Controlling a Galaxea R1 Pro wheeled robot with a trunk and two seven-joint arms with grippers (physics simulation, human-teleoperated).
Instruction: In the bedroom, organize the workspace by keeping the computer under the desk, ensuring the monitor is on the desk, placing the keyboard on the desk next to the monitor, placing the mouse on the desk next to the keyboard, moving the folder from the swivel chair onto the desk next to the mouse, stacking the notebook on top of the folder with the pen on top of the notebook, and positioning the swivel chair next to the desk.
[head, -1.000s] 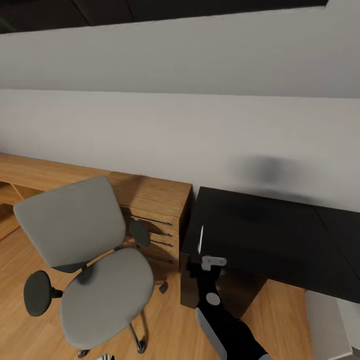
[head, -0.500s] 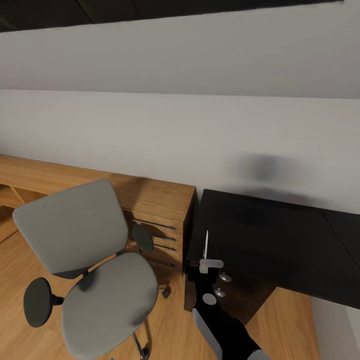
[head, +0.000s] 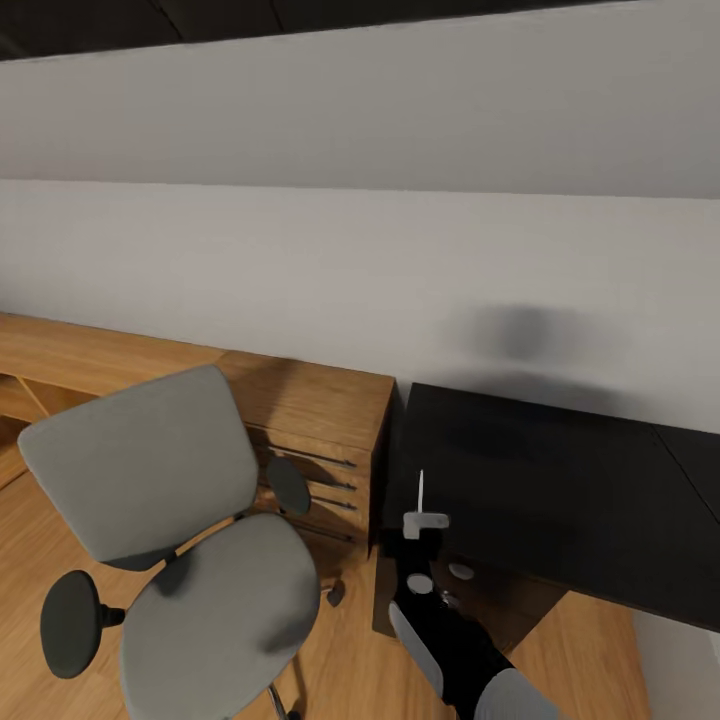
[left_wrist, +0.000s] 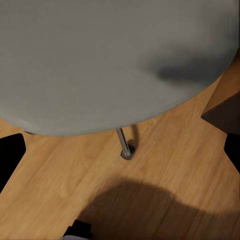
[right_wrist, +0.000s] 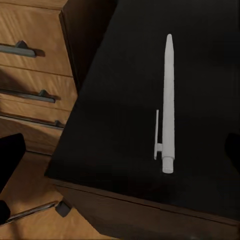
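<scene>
The white pen (right_wrist: 168, 102) lies flat on the black desk (right_wrist: 120, 90) near its corner, clip to the left. My right gripper (right_wrist: 122, 155) hovers open over it, its dark fingers wide apart on either side and not touching it. From the head camera, the pen (head: 421, 490) sits at the desk's (head: 560, 490) left end, just beyond my right gripper (head: 422, 530). The grey swivel chair (head: 170, 540) stands left of the desk with a bare seat. My left gripper (left_wrist: 120, 150) is open above the seat's edge (left_wrist: 100, 65) and the chair's chrome leg.
A light wooden drawer unit (head: 325, 440) stands between the chair and the desk, against the white wall. Two round silver knobs (head: 461, 571) show on the desk's front. Wooden floor (left_wrist: 165, 165) lies under the chair, darkened by my shadow.
The head view has shifted slightly, so the chair and desk sit a little differently in the picture. The pen stays in place on the desk, with my right gripper still close to it.
</scene>
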